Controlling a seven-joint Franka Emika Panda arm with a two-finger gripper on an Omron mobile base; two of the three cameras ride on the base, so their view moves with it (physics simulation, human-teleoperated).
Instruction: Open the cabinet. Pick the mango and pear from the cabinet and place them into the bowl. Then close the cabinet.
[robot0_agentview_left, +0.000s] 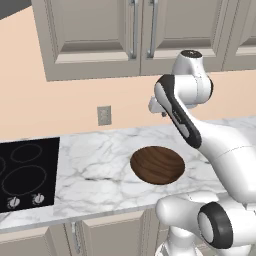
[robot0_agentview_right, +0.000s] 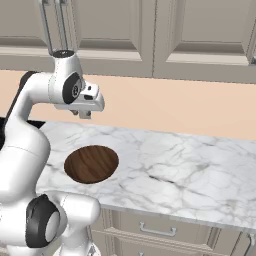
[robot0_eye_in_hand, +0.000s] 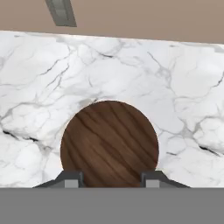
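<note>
Nearest, in the hand view, the jaws (robot0_eye_in_hand: 112, 178) stand partly open with a clear gap between the two dark finger tips, and nothing is held in them. They hang above the bowl (robot0_eye_in_hand: 109, 142), looking down into it.

The bowl (robot0_agentview_left: 157, 164) is dark brown wood with visible grain, shallow and round, and it sits empty on the marble worktop (robot0_agentview_left: 95, 165), near the front edge and just ahead of the robot's base. It looks stiff and fairly light, so fruit let go from too high could nudge it. A low release over its middle seems wise.

To the left on the worktop is a black hob (robot0_agentview_left: 25, 172) with two knobs. Behind, on the peach wall, is a grey socket plate (robot0_agentview_left: 104, 115).

Farthest and highest is the cabinet (robot0_agentview_left: 95, 35), taupe-beige with two recessed-panel doors, both shut, so the mango and pear inside cannot be seen. Each door has a long upright silver bar handle (robot0_agentview_left: 133, 27), the pair side by side at the centre seam. The doors are rigid and should swing on outer hinges. The handle is the place to take hold, gripped across the bar around mid-height, where the smooth metal may slip if pinched loosely. The jaws are well below the handles.
</note>
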